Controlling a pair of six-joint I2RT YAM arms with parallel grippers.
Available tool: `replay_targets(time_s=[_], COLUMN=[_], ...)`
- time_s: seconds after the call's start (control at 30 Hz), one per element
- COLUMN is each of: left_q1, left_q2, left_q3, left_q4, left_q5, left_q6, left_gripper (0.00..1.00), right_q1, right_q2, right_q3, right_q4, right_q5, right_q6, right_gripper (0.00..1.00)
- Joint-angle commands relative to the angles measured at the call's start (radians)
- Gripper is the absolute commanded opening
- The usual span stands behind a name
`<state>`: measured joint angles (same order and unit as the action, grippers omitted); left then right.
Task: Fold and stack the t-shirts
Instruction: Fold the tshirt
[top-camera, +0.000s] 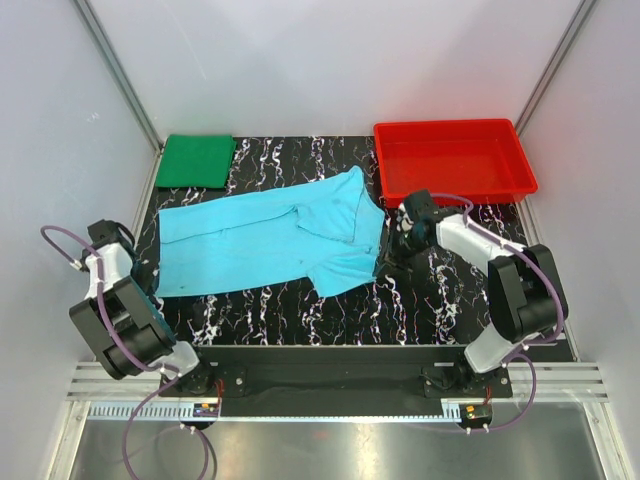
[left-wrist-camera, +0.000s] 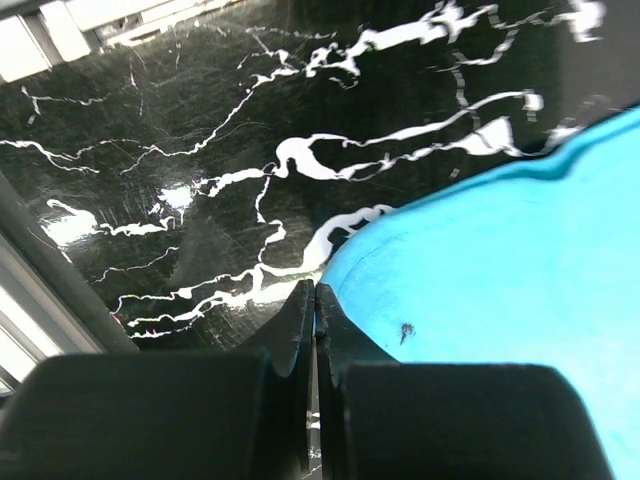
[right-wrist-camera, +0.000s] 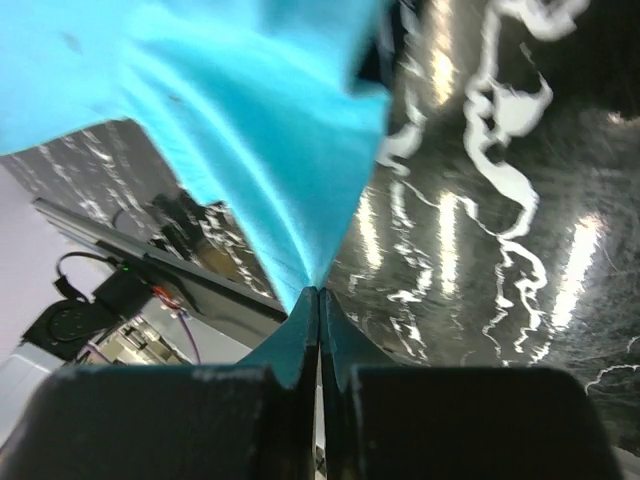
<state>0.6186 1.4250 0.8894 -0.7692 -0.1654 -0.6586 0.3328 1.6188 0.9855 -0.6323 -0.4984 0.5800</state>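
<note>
Jaws of the right gripper (right-wrist-camera: 318, 298) are clamped on the blue shirt's (top-camera: 250, 240) right edge, and the left gripper's (left-wrist-camera: 315, 300) are pressed together at its near-left corner (hem pinched or not, I cannot tell). The green shirt (top-camera: 195, 160) lies folded at the far left and the blue one is spread across the table (top-camera: 300, 310). Its fold is just starting, I judge, and the next move calls for lifting both ends evenly.

Top view: the whole table (top-camera: 300, 312) is seen from high above its near edge, facing down. Wrist views: each is taken close and low over the marbled top. The cyan t-shirt (top-camera: 250, 240) is shared by all three.
</note>
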Motion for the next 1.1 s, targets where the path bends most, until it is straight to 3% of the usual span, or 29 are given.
replay_targets(time_s=[0.0, 0.17, 0.53, 1.07], left_q1=[-0.006, -0.037, -0.115, -0.117], left_q2=[-0.049, -0.025, 0.094, 0.311], left_q3=[0.037, 0.074, 0.212, 0.408], left_q4=[0.021, 0.041, 0.034, 0.019], left_q5=[-0.002, 0.013, -0.028, -0.046], left_q6=[0.033, 0.063, 0.077, 0.060], left_gripper=[0.00, 0.00, 0.00, 0.00], right_q1=[-0.001, -0.003, -0.043, -0.057], right_q2=[0.024, 0.104, 0.328, 0.631], right_q3=[0.155, 0.397, 0.757, 1.139], right_q4=[-0.039, -0.145, -0.228, -0.262], right_q5=[0.001, 0.058, 0.080, 0.029], right_q6=[-0.029, -0.065, -0.097, -0.085], right_gripper=[0.00, 0.00, 0.00, 0.00])
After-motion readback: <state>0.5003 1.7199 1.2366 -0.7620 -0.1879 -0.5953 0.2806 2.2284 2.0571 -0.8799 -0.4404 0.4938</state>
